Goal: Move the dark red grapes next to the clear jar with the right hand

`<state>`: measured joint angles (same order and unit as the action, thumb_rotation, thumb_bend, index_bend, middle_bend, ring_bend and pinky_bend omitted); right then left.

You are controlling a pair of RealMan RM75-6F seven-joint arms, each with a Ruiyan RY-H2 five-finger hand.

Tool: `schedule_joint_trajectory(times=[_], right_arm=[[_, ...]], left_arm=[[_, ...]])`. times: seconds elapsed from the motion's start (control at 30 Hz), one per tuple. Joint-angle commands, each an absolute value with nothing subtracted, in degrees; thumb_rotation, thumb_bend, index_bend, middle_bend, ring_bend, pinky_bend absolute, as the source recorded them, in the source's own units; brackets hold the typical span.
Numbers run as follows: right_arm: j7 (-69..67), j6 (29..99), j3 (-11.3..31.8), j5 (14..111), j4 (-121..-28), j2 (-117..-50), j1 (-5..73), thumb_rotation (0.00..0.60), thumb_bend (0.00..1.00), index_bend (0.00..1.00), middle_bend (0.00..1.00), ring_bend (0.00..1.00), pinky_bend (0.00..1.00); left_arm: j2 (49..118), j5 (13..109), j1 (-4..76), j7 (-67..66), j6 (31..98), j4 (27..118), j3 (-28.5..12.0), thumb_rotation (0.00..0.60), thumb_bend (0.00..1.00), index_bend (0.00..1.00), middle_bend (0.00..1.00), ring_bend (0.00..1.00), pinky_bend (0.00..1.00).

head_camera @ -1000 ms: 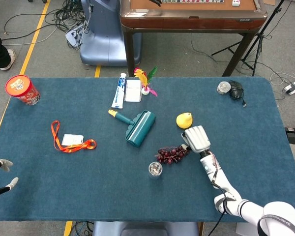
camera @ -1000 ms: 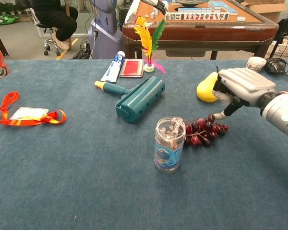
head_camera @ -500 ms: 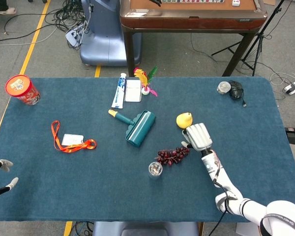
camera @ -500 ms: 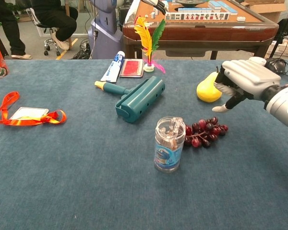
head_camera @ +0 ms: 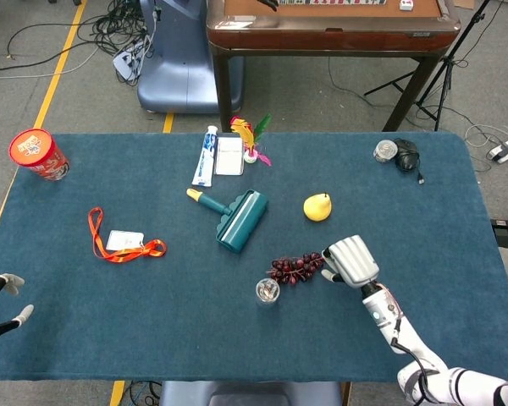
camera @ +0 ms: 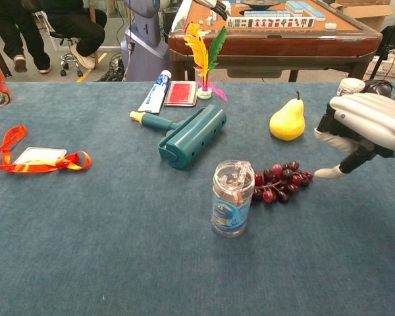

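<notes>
**Clerk:** Blue-cloth counter [head_camera: 110, 330], one lot. Landmark item: clear jar [camera: 231, 199], upright.

**Checker:** Dark red grapes?

**Clerk:** Dark red grapes [camera: 280, 178], lying on the cloth immediately right of the jar, the nearest berries touching it or nearly so. Placement looks done, by my reading.

**Checker:** Right robot hand?

**Clerk:** Right robot hand [camera: 361, 135], farther right of the jar than the grapes, raised off the cloth. Fingers partly curled, apart, holding nothing. One fingertip [camera: 324, 173] sits just beside the bunch's far end; whether it touches, I cannot tell.

**Checker:** Remaining?

**Clerk:** Only pulling that hand clear, I judge.

**Checker:** Left robot hand?

**Clerk:** Left robot hand [head_camera: 0, 304], far left of the jar at the counter's edge, fingers spread, empty.
</notes>
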<state>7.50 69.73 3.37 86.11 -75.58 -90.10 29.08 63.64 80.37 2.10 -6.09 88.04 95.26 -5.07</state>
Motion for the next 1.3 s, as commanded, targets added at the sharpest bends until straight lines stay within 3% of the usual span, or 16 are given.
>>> schedule_joint_trajectory(times=[0.03, 0.43, 1.3], right_arm=[[7.7, 69.2, 2.9, 86.2, -75.2, -90.4, 28.8, 0.600, 0.00, 1.00, 1.00, 1.00, 1.00], [7.0, 64.9, 3.7, 84.6, -68.3, -95.9, 30.6, 0.600, 0.00, 1.00, 1.00, 1.00, 1.00], [5.4, 62.0, 12.1, 80.1, -49.7, -108.1, 38.5, 0.600, 0.00, 1.00, 1.00, 1.00, 1.00]], left_arm=[[63.6, 80.4, 2.1, -6.1, 88.0, 95.3, -5.0, 0.600, 0.19, 0.45, 0.52, 0.41, 0.58], [63.3, 80.4, 2.0, -5.5, 88.2, 95.4, -5.1, 0.600, 0.19, 0.45, 0.52, 0.41, 0.58], [62.7, 81.1, 1.6, -4.3, 88.6, 95.8, -4.8, 0.600, 0.19, 0.45, 0.52, 0.41, 0.58]])
